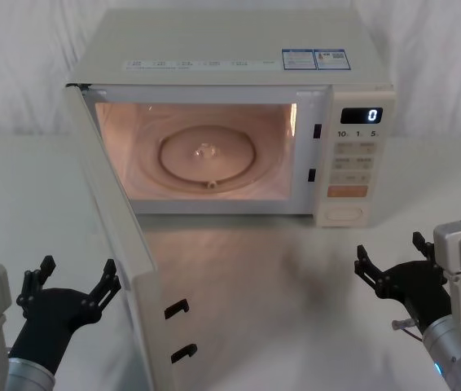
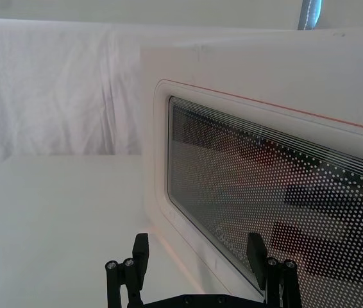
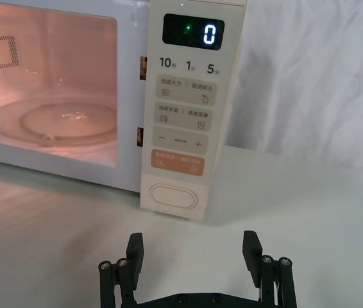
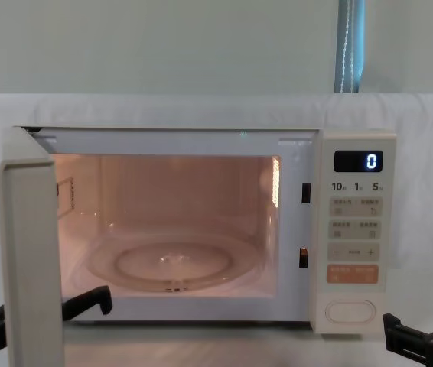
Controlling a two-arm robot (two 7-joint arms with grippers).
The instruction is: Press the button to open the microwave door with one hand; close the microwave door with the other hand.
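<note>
The microwave door [image 1: 125,244] stands swung wide open toward me on the left, its latch hooks facing right. In the left wrist view its dotted dark window [image 2: 265,192] is close in front. My left gripper [image 1: 78,273] is open at the lower left, just beside the door's outer face, its fingers [image 2: 141,250] apart from it. The wide cream button [image 1: 344,213] sits at the bottom of the control panel, and it also shows in the right wrist view [image 3: 174,196] and the chest view [image 4: 350,311]. My right gripper [image 1: 389,248] is open, low in front of the panel, short of the button.
The lit cavity holds a glass turntable [image 1: 206,155]. The display [image 3: 193,32] reads 0, and an orange key [image 3: 178,163] lies above the button. The microwave stands on a white table [image 1: 296,285] with white cloth behind.
</note>
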